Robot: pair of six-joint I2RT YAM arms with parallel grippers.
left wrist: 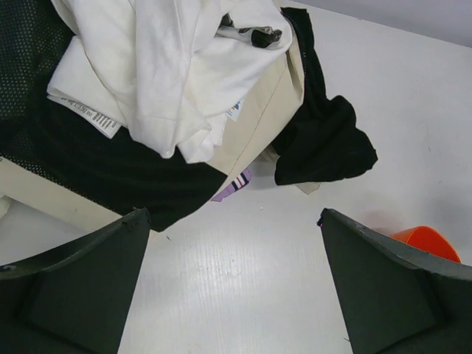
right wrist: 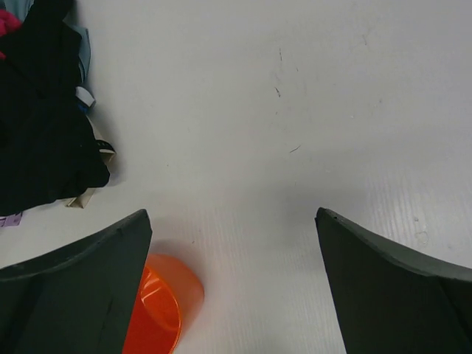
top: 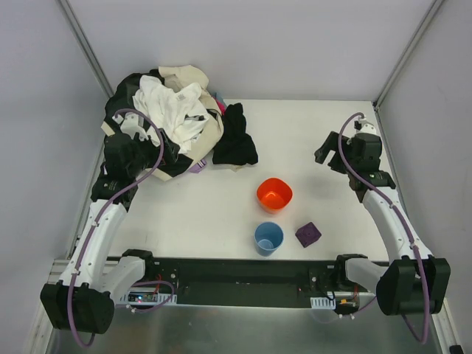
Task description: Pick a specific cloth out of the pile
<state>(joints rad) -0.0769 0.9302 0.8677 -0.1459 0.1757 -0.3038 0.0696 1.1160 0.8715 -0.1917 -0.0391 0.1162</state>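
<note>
Left gripper (left wrist: 232, 221), jaws spread wide and empty, is on what I judge the nearer arm: the cloth (left wrist: 230, 189), a soft lavender sliver with a striped edge, shows at the centre of its view, running 1-to-7 o'clock from under the pile (left wrist: 169, 81) of limp black, white and cream fabric on the surface (left wrist: 243, 287).

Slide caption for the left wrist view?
Open left gripper faces the pile; the lavender cloth barely peeks out beneath black fabric.

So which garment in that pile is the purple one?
The lavender cloth, only a striped sliver showing under the cream garment at the near edge of the pile.
</note>
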